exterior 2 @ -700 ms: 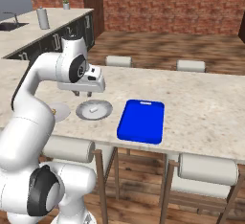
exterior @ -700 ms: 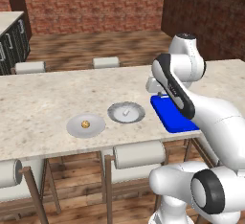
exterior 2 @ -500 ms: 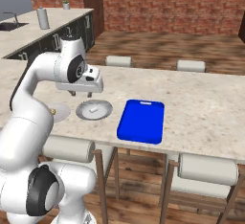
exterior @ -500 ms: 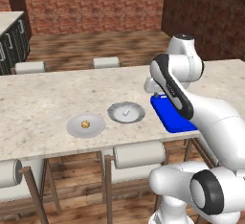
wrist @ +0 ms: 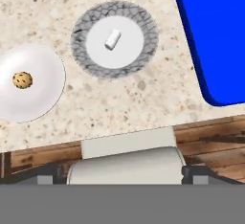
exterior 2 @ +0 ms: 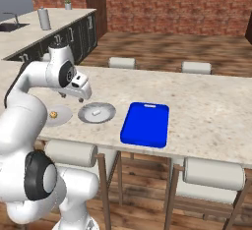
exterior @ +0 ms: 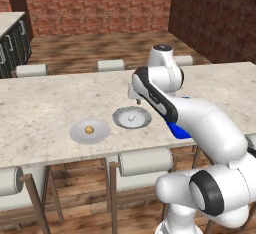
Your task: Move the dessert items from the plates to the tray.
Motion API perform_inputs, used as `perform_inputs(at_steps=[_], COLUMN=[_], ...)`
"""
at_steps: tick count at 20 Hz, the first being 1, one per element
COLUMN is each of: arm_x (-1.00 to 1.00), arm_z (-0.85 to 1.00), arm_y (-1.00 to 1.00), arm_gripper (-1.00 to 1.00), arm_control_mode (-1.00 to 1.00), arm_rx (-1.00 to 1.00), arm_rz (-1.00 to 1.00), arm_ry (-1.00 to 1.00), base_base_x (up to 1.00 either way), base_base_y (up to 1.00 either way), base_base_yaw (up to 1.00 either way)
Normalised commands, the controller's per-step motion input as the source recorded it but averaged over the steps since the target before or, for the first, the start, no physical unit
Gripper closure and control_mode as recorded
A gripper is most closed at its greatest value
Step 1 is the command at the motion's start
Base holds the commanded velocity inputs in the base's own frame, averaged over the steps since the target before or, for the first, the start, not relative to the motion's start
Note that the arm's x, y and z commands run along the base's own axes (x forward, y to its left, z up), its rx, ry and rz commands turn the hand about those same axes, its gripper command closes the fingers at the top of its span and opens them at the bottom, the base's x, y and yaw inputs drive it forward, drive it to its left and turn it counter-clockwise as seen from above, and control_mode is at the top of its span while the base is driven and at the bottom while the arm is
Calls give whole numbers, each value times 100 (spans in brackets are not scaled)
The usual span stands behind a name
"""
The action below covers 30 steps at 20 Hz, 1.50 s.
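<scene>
Gripper point(exterior 2: 80, 95) hangs above the counter point(exterior: 40, 108), high up, on the near side of the dark-rimmed plate point(exterior 2: 97, 112); the log-free read from the frames is weak since the fingertips are tiny in both base views, but the jaws look spread wide with nothing between them. Key relation: the white oblong piece point(wrist: 112, 39) sits in the middle of that rimmed plate, below and ahead of the hand, so I judge the next move is forward over the piece and down. Its long axis runs diagonally in the hand view, so the wrist likely needs a roll to close across the short side. Cookie ball point(wrist: 22, 80) sits on the plain plate point(wrist: 43, 65), just left of the rimmed one, a bit farther from the hand. Blue tray point(exterior 2: 145, 123) is right of both plates, apart from them. Hard to read: in the left base view the forearm covers most of the tray, and the hand view cuts off the tray's far and right edges.
</scene>
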Motion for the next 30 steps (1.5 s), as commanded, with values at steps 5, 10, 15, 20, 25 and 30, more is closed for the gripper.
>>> perform_inputs(at_steps=[5,10,15,20,25,30], arm_x=[76,77,63,55,26,0], arm_z=[-33,-35,-39,-23,-9,-6], arm_y=[32,0,-29,-19,0,0], arm_gripper=[-100,-100,-100,-100,-100,-100], arm_control_mode=[-100,-100,-100,-100,-100,-100], arm_rx=[0,0,5,4,0,0], arm_rz=[-27,-22,-19,-5,0,2], arm_ry=[8,13,18,13,2,0], base_base_x=[0,0,0,0,0,0], base_base_y=[0,0,0,0,0,0], base_base_yaw=[0,0,0,0,0,0])
